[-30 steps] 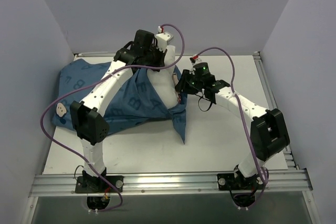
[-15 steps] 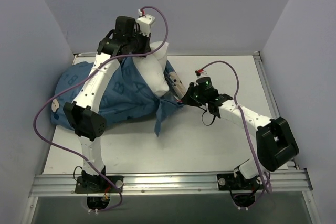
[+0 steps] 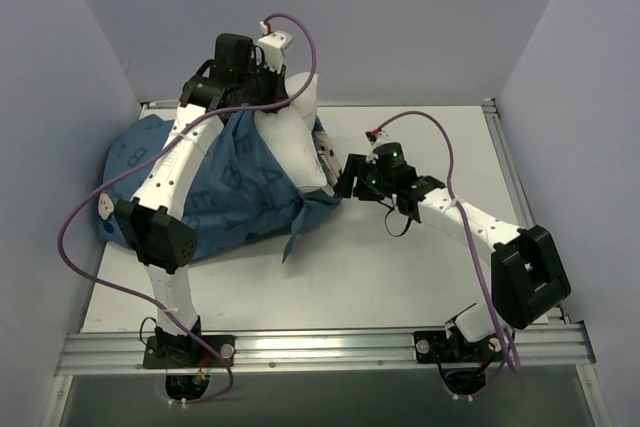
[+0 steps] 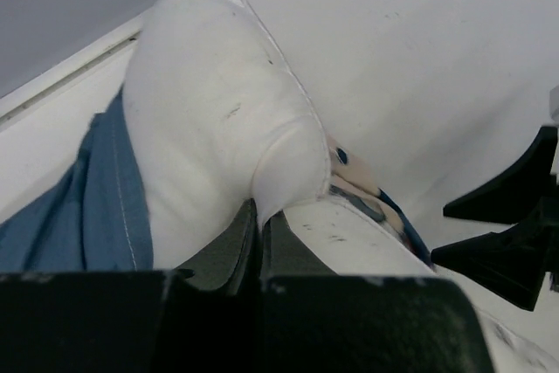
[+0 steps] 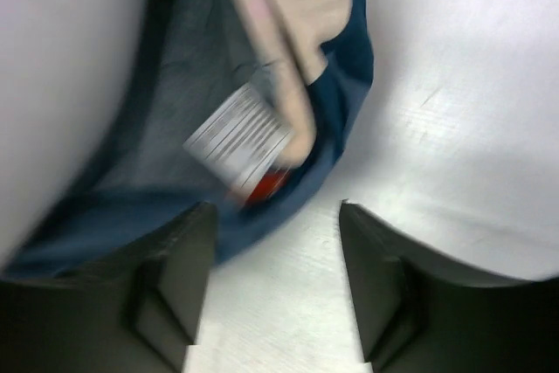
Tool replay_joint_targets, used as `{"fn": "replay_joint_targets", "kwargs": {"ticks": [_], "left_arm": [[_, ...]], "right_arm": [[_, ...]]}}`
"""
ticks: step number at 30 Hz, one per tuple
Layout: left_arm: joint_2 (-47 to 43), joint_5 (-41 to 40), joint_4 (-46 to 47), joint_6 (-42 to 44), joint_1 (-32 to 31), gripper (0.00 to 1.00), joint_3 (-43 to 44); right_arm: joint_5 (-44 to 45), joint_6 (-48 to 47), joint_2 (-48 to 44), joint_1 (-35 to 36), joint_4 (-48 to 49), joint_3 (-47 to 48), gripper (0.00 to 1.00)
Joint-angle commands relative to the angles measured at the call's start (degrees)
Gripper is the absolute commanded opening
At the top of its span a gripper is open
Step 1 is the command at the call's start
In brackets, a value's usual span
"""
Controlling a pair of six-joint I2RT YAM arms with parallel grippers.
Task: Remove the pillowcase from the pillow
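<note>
The left end effector (image 4: 259, 224) was clamped shut on a fold at the corner of the pillow (image 4: 210, 120), white stuffing bulging just above its fingers. It held that end raised near the back edge of the table (image 3: 400, 277), left of centre. The bared white end stood out of the pillowcase (image 4: 96, 207), whose blue fabric was gathered round the pillow's lower part and spread toward the table's left side, with one loose flap trailing toward the near edge.

The right end effector (image 5: 275, 251) was open, its fingers apart over bare table, just beside the pillowcase's dark hem. The wrist view was blurred; a pale striped patch (image 5: 236, 141) on that hem was probably a label. The right arm reached in low from the near right corner
</note>
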Motion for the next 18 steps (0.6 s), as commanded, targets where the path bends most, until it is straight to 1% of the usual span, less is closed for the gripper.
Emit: {"fn": "replay_joint_targets", "kwargs": {"ticks": [1,2,3,4,6,7,8,10,11,14,18], "left_arm": [[-4.8,1.33,7.78,-1.62,-1.08,0.02,-3.45],[-4.8,1.33,8.05,-1.8,-1.35,0.02,-4.25],[-4.45,1.42,8.22,-1.8,-1.7,0.02,-4.87],[-4.28,1.77,8.31,-3.54,-1.97,0.02,-5.31],[-3.66,1.68,8.49,-3.56,-3.19,0.02,-4.97],[-3.4,1.42,8.32,-3.47,-3.63,0.02,-4.61],[-3.13,1.33,8.23,-3.12,-4.33,0.02,-3.57],[-2.61,1.33,7.88,-3.03,-4.78,0.02,-2.51],[-2.34,1.33,7.79,-3.03,-4.96,0.02,-1.89],[-2.6,1.5,7.61,-3.03,-5.04,0.02,-1.62],[-3.83,1.77,7.7,-3.12,-5.04,0.02,-2.68]], "right_arm": [[-1.72,-4.46,-4.47,-3.14,-5.16,8.49,0.62],[-1.64,-4.64,-7.0,-4.11,-6.13,9.55,0.68],[-1.72,-4.73,-8.25,-4.9,-7.79,10.35,0.7],[-2.07,-5.34,-9.39,-5.6,-8.51,11.23,0.75],[-2.77,-6.04,-11.94,-4.91,-10.6,13.78,0.85],[-3.39,-6.4,-12.47,-2.73,-10.45,14.3,0.86],[-5.13,-6.75,-13.0,-1.23,-9.75,14.57,0.98],[-7.6,-7.01,-12.48,1.93,-6.77,14.75,1.0],[-9.35,-6.84,-11.17,2.21,-5.97,14.66,1.0],[-9.81,-6.4,-7.75,2.3,-3.16,14.57,1.0],[-13.67,-4.65,-2.91,3.09,2.9,15.71,1.0]]}}
